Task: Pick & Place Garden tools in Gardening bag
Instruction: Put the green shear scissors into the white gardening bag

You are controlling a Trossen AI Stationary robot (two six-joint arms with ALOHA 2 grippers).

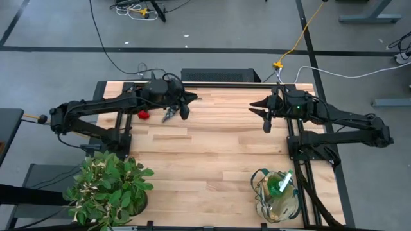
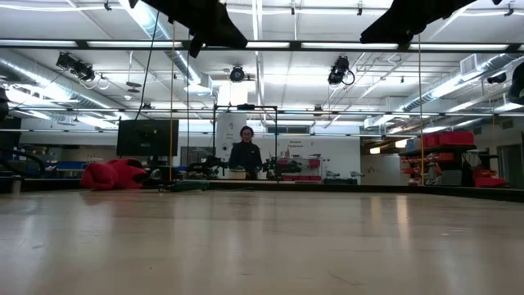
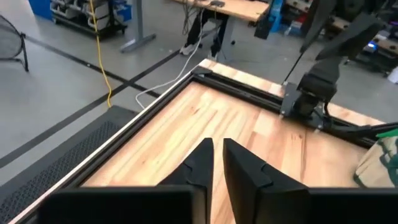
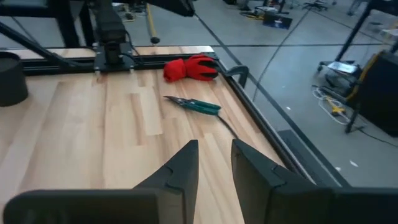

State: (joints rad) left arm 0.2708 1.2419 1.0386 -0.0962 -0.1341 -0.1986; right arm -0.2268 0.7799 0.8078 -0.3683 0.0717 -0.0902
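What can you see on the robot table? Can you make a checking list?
Surface: wooden table, mostly bare.
Job's things: red gloves and green-handled shears near the far edge; bag at the near right corner, a green-and-white item inside.
Clutter: potted plant at the near left corner.
Grippers: left gripper and right gripper raised, holding nothing, fingers slightly apart.
Cables: yellow cable and white cable on the floor.
Surroundings: workshop; a person behind the table.
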